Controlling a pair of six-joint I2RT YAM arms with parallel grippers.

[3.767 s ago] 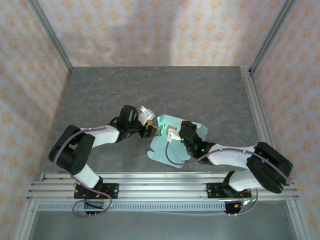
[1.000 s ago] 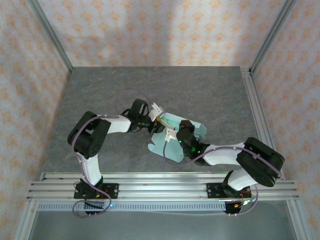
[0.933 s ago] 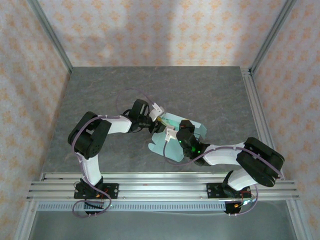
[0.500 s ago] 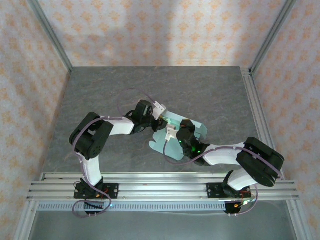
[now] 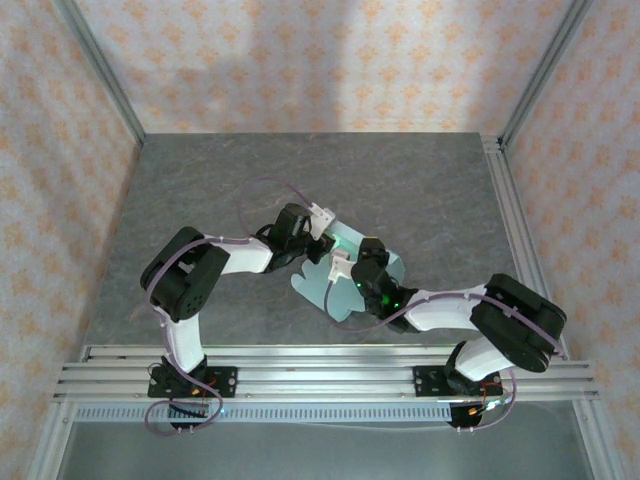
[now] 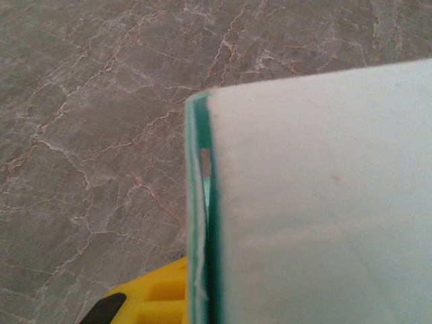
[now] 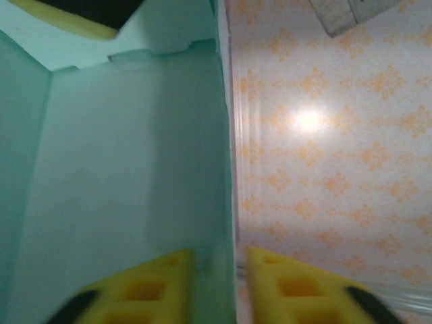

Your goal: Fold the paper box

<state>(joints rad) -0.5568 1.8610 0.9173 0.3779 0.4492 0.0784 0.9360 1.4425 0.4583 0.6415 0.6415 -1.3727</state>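
Working on pale mint-blue thin-card paper box (image 5: 335, 297), part-folded, lying near centre of grey stone-look worktop (image 5: 420, 180). Pinching box edge nearest worktop's far-left corner w/ left claw (image 5: 323, 236), pads pressed tog. on card. Straddling an upright card wall w/ right claw (image 7: 221, 270), yellow fingers (image 7: 145, 287) slightly spread, approx. at worktop's centre, towards its near edge.

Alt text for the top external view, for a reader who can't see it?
Two robot arms reach in from the near edge and meet at a pale mint-blue paper box near the middle of a grey stone-look table. The left hand is at its far left edge, the right hand over its middle. Orange-patterned walls surround the table.
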